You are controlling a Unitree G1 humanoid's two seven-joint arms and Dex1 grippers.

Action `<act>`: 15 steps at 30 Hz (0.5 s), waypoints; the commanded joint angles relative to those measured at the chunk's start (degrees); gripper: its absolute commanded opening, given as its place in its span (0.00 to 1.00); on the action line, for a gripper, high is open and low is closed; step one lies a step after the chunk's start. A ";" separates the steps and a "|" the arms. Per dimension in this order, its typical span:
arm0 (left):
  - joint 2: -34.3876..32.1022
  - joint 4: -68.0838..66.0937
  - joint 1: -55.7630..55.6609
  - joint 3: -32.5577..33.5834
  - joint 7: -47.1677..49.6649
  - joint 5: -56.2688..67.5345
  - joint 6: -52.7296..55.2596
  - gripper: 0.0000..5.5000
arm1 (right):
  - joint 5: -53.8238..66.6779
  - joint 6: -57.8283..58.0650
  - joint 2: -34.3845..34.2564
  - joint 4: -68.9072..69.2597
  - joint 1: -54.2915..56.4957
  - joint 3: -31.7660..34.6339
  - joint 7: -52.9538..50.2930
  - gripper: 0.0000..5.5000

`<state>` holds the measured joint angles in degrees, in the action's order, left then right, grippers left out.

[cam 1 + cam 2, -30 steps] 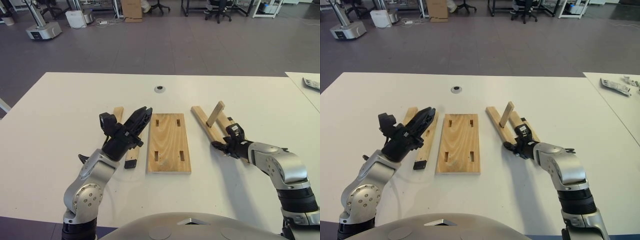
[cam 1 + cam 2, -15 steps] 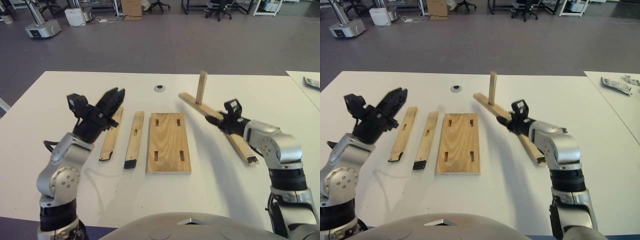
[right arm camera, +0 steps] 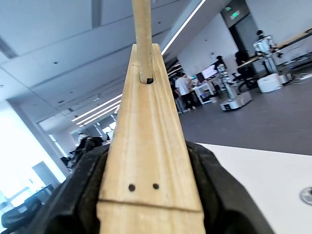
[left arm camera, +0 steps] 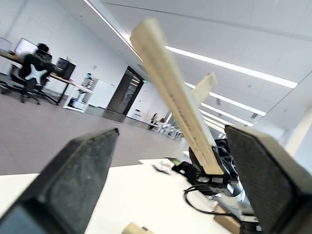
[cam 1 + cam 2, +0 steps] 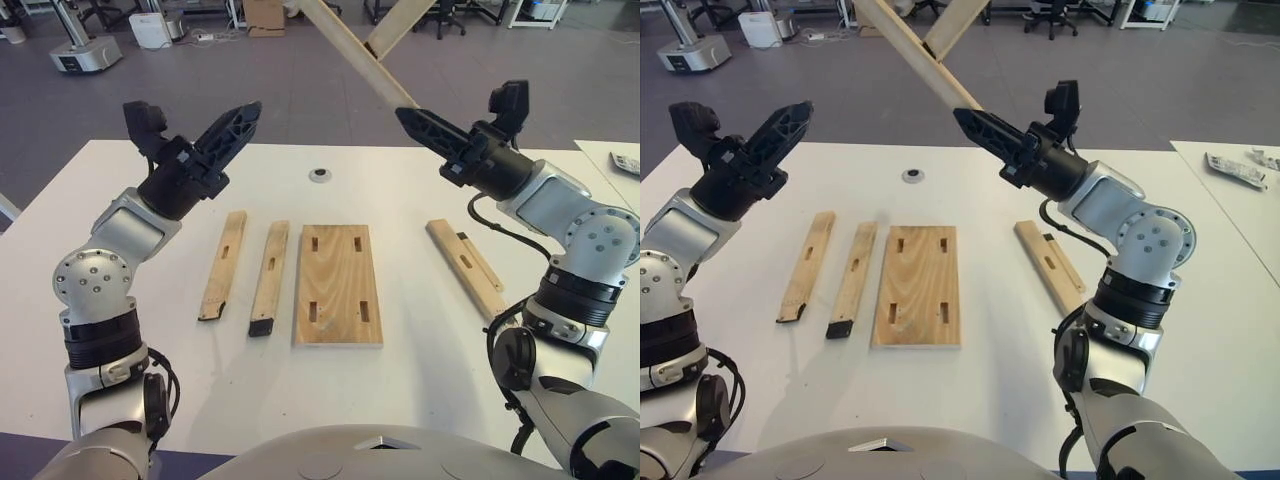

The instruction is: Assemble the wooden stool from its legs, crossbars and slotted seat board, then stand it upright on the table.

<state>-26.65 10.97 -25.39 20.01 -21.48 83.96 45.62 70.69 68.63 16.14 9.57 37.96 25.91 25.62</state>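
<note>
The slotted seat board (image 5: pixel 338 285) lies flat mid-table. Two wooden legs (image 5: pixel 222 265) (image 5: pixel 270 275) lie side by side to its left, and one leg (image 5: pixel 465 265) lies to its right. My right gripper (image 5: pixel 415 118) is raised high over the table's right half, shut on a fourth leg (image 5: pixel 350 50) that slants up and away to the left. A crossbar (image 5: pixel 395 30) is stuck in that leg's slot, and the right wrist view looks along the leg (image 3: pixel 146 146). My left gripper (image 5: pixel 240 115) hangs open and empty above the table's left side, pointing toward the held leg (image 4: pixel 175 107).
A round cable grommet (image 5: pixel 319 178) sits in the table behind the board. A second table (image 5: pixel 625 165) with small items stands at the far right. The front of the table is bare. Chairs, a box and a robot base (image 5: pixel 88 55) stand on the floor beyond.
My right gripper has lifted the leg with its crossbar from just above the table to high in the air. My left arm has risen too, gripper still open.
</note>
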 commanded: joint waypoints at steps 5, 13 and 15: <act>-1.62 -0.92 -3.62 -1.55 8.83 19.68 6.67 0.98 | 12.55 1.31 0.55 3.25 -2.75 -5.12 -2.71 0.37; -1.83 -0.51 -4.96 -0.68 8.31 21.18 4.60 0.98 | 17.21 0.03 3.11 4.50 -5.68 -9.95 -3.74 0.37; -1.36 -0.66 -4.93 -0.54 8.48 22.28 3.98 0.92 | 17.80 -0.44 3.65 4.59 -6.11 -10.84 -3.79 0.37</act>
<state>-27.75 9.74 -29.03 19.00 -13.19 105.22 50.37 87.54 68.89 18.95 13.47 32.38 15.68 22.14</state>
